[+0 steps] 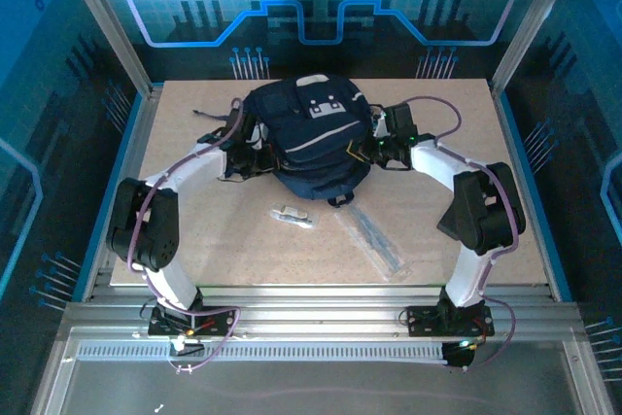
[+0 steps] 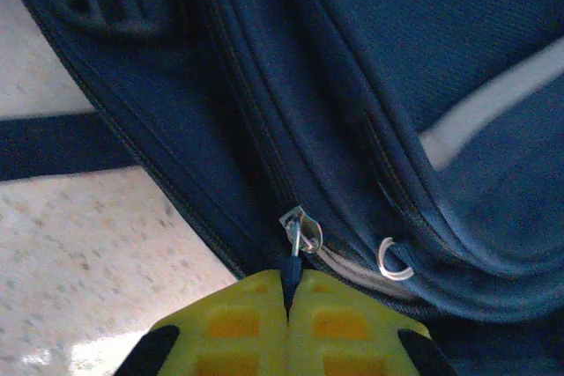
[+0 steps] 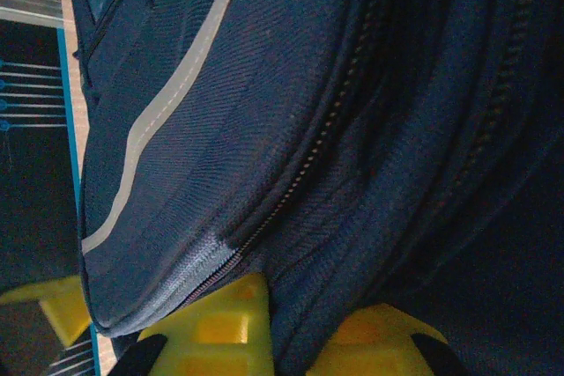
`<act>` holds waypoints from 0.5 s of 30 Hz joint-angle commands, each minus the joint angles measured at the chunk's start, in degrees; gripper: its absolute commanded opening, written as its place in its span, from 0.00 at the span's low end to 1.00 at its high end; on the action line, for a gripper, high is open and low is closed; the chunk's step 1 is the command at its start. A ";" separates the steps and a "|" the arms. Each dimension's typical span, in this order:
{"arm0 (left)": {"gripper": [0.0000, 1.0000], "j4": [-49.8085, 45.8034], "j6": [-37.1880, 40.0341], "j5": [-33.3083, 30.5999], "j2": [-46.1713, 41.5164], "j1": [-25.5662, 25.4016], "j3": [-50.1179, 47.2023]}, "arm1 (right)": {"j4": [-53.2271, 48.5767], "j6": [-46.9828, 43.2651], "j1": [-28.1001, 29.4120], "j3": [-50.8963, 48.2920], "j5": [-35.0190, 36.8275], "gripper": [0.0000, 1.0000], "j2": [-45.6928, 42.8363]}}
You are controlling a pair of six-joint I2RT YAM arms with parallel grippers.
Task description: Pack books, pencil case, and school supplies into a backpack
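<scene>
The rounded navy backpack [image 1: 311, 133], woven fabric with a pale stripe, lies mid-table [image 1: 194, 240], and its inside is hidden. The left gripper [image 2: 289, 292] has its yellow fingers pressed together on the dark zipper pull [image 2: 292, 269]. The right gripper [image 3: 286, 310] is clamped on a fold of the backpack's side fabric. The long clear pencil case [image 1: 374, 240] and the small pale school supplies [image 1: 292, 216] lie apart on bare tabletop just in front.

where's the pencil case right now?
Top view: the pencil case lies on the table between the backpack and the near edge, right of the small pale object.
</scene>
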 commanded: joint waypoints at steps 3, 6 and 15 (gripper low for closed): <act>0.00 3.78 5.94 -16.71 3.46 7.40 3.67 | -4.40 -8.55 -1.60 3.83 0.44 0.00 -2.18; 0.00 7.84 12.05 -17.60 4.65 7.87 5.03 | -6.17 -10.36 -1.47 5.77 -0.12 0.00 -0.85; 0.00 10.29 19.39 -18.92 9.85 12.62 8.04 | -7.10 -12.12 -0.15 7.82 -2.64 0.00 0.78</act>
